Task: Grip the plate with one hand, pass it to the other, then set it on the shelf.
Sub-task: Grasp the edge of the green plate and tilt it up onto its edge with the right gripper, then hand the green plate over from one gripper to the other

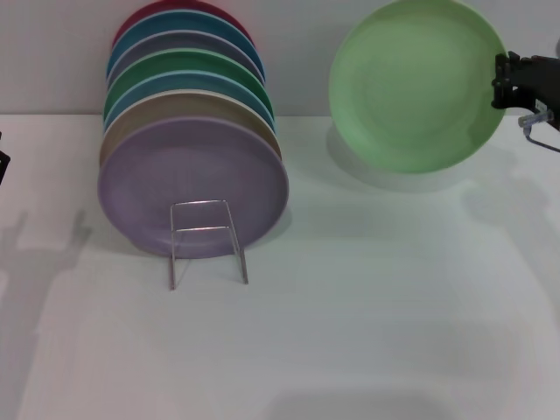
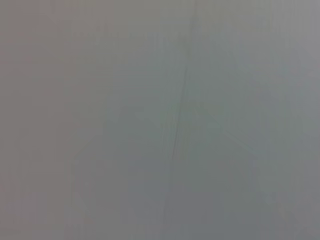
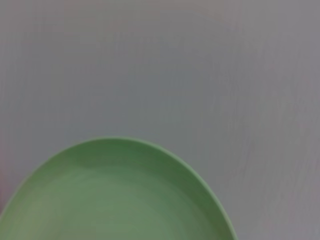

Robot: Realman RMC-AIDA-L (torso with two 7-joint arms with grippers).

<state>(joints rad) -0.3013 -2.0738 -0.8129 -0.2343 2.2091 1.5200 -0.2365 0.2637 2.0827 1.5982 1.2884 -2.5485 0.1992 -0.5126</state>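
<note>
The plate (image 1: 417, 85), pale green and round, hangs tilted above the white table (image 1: 367, 332) with its hollow face turned toward the head camera, held at its rim by the right gripper (image 1: 507, 80), which is closed on that edge at the far right of the head view. In the right wrist view the plate (image 3: 120, 200) curves close below the camera, with bare pale surface beyond it. Well away from that gripper, across the table toward the robot's left, stands the shelf (image 1: 206, 241), a thin wire loop propping a row of upright plates (image 1: 188, 140), the lilac plate (image 1: 192, 188) nearest. The left gripper barely shows at the left edge; the left wrist view shows only grey.
</note>
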